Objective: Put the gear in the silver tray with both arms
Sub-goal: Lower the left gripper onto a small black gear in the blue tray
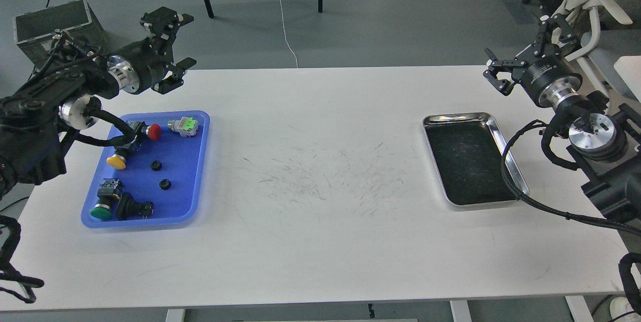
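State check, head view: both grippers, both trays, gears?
left gripper: fingers open, empty, above the table's far left edge
right gripper: fingers open, empty, beyond the silver tray
silver tray: empty, flat on table
blue tray: holds switches and buttons plus two gears
small black gears: two, loose in blue tray, not yet picked

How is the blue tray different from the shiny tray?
The blue tray is plastic-looking and blue; the silver tray is shiny metal with a dark bottom. The blue tray holds buttons and small black gears; the silver tray holds nothing. The blue tray lies left, the silver tray right. Both are rectangular, on the white table.
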